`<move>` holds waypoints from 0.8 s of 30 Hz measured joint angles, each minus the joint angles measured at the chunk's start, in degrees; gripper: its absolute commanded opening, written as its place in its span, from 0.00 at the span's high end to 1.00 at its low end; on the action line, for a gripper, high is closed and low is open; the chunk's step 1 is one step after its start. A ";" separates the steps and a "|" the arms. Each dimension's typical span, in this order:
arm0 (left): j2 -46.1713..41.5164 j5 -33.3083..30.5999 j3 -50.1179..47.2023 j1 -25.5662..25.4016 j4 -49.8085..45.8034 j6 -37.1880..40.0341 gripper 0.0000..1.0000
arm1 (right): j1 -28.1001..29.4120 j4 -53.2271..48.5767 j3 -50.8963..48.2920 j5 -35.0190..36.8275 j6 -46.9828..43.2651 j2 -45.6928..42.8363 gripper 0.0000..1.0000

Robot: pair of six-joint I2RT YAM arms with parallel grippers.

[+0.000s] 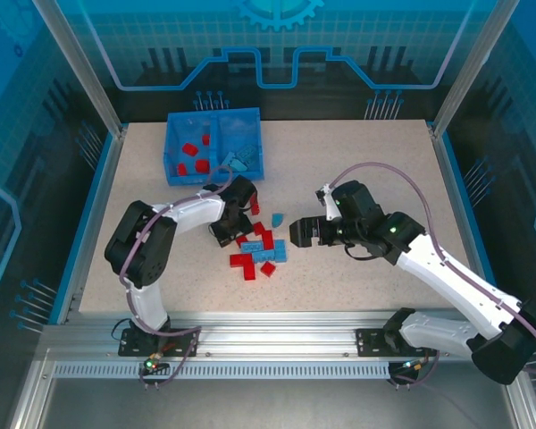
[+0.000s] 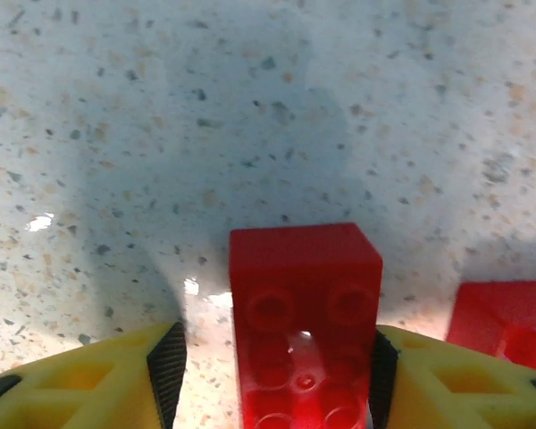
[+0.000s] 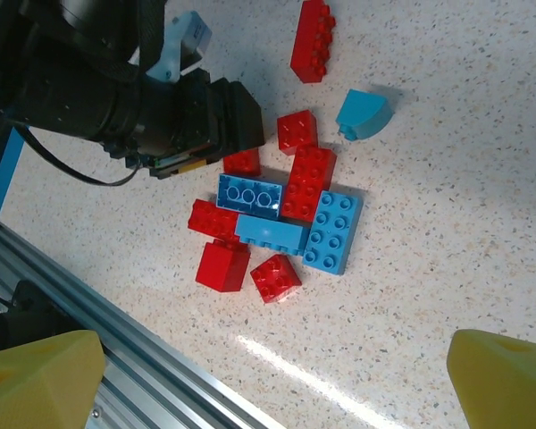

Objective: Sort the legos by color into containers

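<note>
A red lego [image 2: 304, 304] lies studs-up on the table between the fingers of my left gripper [image 2: 272, 357]. The right pad touches its side and a small gap remains at the left pad. In the top view the left gripper [image 1: 225, 234] is down at the left edge of a pile of red and light blue legos [image 1: 259, 250]. My right gripper [image 1: 297, 234] hovers open just right of the pile, with nothing between its fingers [image 3: 36, 375]. The blue bin [image 1: 213, 114] stands at the back, with red legos [image 1: 195, 156] in its left compartment and blue ones [image 1: 241, 159] in its right.
The left arm's black wrist [image 3: 134, 98] sits over the pile's far side in the right wrist view. A long red lego [image 3: 311, 40] and a curved blue piece [image 3: 362, 114] lie apart from the pile [image 3: 281, 219]. The aluminium rail [image 3: 116, 340] marks the table's near edge.
</note>
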 measured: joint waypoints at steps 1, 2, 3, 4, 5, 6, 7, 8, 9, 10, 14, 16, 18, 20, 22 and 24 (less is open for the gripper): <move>0.26 -0.31 0.00 0.00 -0.44 -0.13 0.56 | 0.00 0.02 0.00 0.20 0.17 -0.26 0.00; 0.37 -0.70 -0.02 0.00 -0.81 -0.13 0.59 | 0.00 0.02 0.00 0.26 0.33 -0.42 0.00; 0.37 -0.98 -0.02 0.00 -1.11 -0.02 0.61 | 0.00 0.02 0.02 0.33 0.44 -0.46 0.00; 0.28 -1.22 -0.09 0.00 -1.14 -0.13 0.63 | 0.00 0.02 0.02 0.35 0.59 -0.48 0.00; 0.00 -1.51 -0.17 0.00 -1.09 -0.04 0.65 | 0.00 0.02 0.02 0.31 0.70 -0.48 0.00; -0.39 -1.88 -0.42 -0.04 -1.05 0.13 0.67 | 0.00 0.02 0.02 0.28 0.85 -0.48 0.00; -1.05 -2.47 -0.66 -0.04 -1.40 0.20 0.69 | 0.00 0.02 0.09 0.17 1.05 -0.48 0.00; -1.97 -3.15 -0.83 -0.04 -1.81 0.33 0.69 | 0.02 0.07 0.22 0.07 1.25 -0.48 0.00; -2.86 -3.78 -0.85 -0.04 -2.38 0.52 0.69 | 0.02 0.11 0.28 -0.13 1.29 -0.48 0.00; -4.44 -4.85 -0.85 -0.02 -2.95 0.81 0.69 | 0.13 0.28 0.44 -0.55 1.46 -0.50 0.00; -13.86 -10.54 0.13 0.37 -5.44 2.99 0.67 | 0.83 1.84 0.96 -1.84 2.05 -0.59 0.00; -18.18 -13.25 2.32 1.64 -6.08 4.81 0.66 | 1.40 2.32 1.57 -1.90 2.14 -0.70 0.00; -21.00 -15.34 5.68 4.31 -6.12 7.13 0.66 | 1.77 2.62 2.23 -2.14 2.32 -0.92 0.00; -21.70 -16.72 9.68 8.02 -6.05 9.16 0.66 | 1.97 2.91 2.69 -2.25 2.51 -1.31 0.00; -20.79 -17.84 13.68 12.50 -5.86 11.41 0.66 | 2.10 2.91 2.93 -2.23 2.58 -1.73 0.00; -18.18 -18.69 17.79 16.17 -5.90 13.44 0.66 | 2.16 2.89 2.95 -2.19 2.82 -2.21 0.00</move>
